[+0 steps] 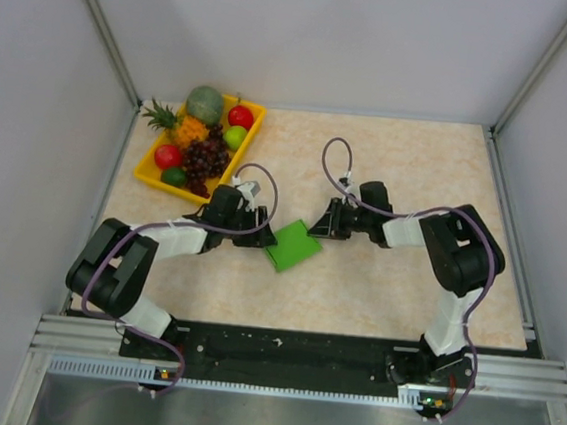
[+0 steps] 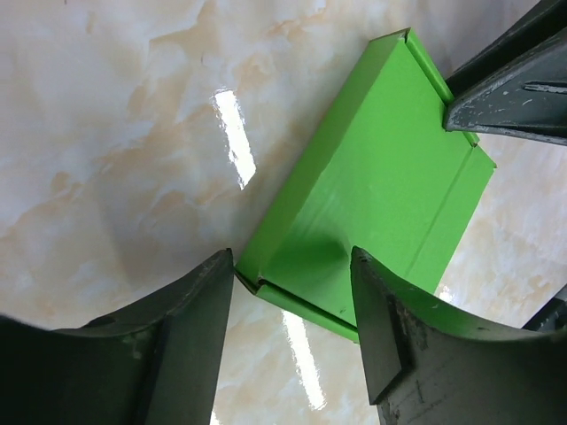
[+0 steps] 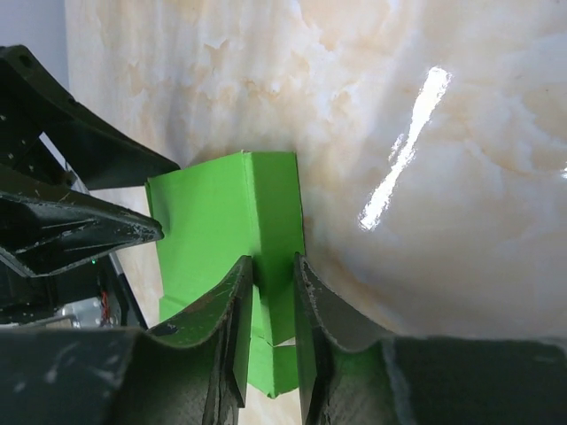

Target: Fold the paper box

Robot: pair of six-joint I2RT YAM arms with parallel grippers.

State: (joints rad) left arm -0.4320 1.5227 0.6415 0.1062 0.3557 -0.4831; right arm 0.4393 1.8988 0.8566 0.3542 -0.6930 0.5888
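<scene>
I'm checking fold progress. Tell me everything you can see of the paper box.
The paper box is bright green thin card, creased and partly folded into a shallow rectangle, with one long side raised and a narrow flap at one end. It lies on the marble-look table, midway between the arms. The right gripper pinches the raised fold. The left gripper straddles the opposite end, fingers apart.

Yellow fruit tray w/ fruit, far-left on table.
</scene>
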